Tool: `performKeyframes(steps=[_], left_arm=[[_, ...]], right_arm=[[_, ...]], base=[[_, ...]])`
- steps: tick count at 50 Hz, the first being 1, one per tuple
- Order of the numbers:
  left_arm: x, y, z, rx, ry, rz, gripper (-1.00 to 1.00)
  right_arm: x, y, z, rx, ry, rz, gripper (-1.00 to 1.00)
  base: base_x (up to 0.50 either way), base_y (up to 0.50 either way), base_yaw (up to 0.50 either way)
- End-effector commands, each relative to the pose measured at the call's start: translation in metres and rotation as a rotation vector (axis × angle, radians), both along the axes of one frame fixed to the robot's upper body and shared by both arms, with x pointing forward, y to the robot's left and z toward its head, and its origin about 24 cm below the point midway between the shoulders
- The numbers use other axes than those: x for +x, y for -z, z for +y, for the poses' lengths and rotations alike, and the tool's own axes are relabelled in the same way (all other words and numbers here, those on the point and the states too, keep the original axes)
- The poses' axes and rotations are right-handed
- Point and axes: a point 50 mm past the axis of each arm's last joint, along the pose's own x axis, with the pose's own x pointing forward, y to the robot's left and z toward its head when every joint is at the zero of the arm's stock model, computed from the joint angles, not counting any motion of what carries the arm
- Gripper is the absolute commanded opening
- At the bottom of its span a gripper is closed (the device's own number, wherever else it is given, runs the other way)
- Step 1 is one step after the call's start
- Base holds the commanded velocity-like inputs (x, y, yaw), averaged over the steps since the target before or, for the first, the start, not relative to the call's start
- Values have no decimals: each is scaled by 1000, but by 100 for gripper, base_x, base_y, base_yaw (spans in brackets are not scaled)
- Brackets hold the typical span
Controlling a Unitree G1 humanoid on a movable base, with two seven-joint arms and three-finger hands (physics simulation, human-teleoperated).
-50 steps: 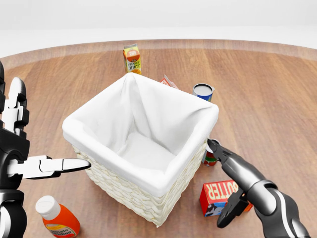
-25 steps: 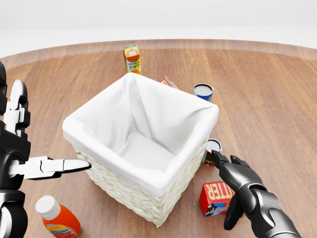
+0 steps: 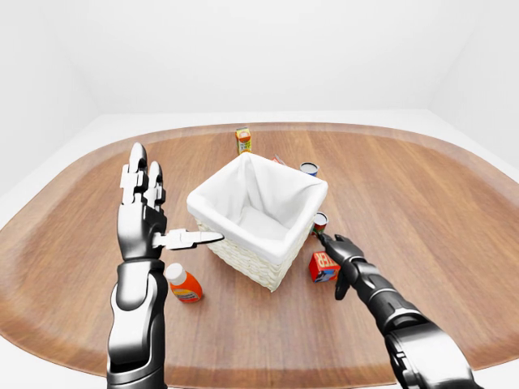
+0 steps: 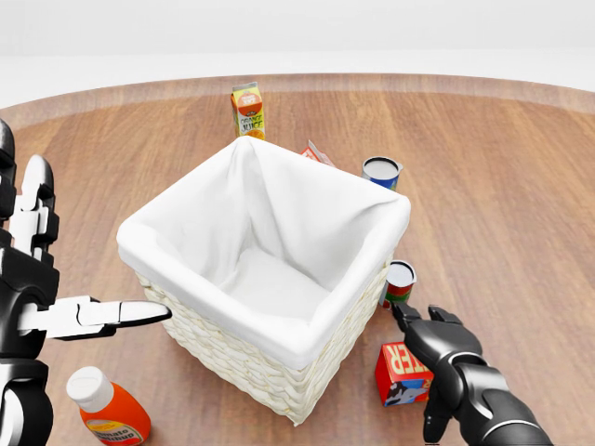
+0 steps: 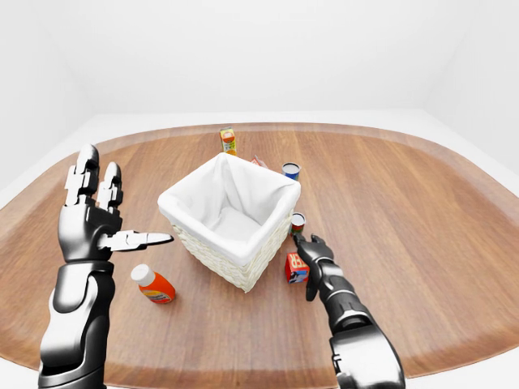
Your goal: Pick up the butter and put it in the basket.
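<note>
Butter (image 4: pixel 402 373) sits on the worktop (image 4: pixel 502 195) just beside the basket (image 4: pixel 270 269), under my open, empty right hand (image 4: pixel 435 346), the one nearer the butter.

woven wicker basket (image 4: pixel 223 348) with matt white cloth lining, on smooth wooden table (image 4: pixel 502 177).

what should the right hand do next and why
Probably close the right hand round the butter. Its open fingers already sit against the box's right side, but nothing grips it yet, and the box rests on the table just right of the basket, which is empty.
</note>
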Motion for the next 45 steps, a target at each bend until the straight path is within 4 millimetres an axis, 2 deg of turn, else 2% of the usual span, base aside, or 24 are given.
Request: performKeyframes(steps=[1,2,4,5,6,8,17,28,36,45], left_arm=[[1,2,0,-1,1,8,100],[1,2,0,-2,1,8,100],[1,2,0,-3,2,10,100],[0,2,0,-3,1,9,100],[0,2,0,-3,1,8,100],[0,2,1,-5,0,10,100],[1,3,0,-8,3,13,100],[0,1,0,-8,2,4,100],[-1,-4,-1,-4,3,-21,100],[-2,-6,-1,-3,1,-29,100]], right_arm=[[1,3,7,-25,-23,30,70],[1,3,8,-26,-25,31,65],[2,4,11,-21,-26,40,3],[2,4,11,-20,-26,43,-38],[2,4,10,-23,-26,42,-65],[2,4,10,-26,-27,39,-100],[3,2,7,-18,-4,22,-100],[5,-7,-20,0,83,-6,-100],[5,-19,-44,185,222,6,-100],[9,-43,-54,406,237,-17,-100]], base=[[0,0,0],[0,0,0],[0,0,0],[0,0,0],[0,0,0],[0,0,0],[0,0,0],[0,0,0],[0,0,0],[0,0,0]])
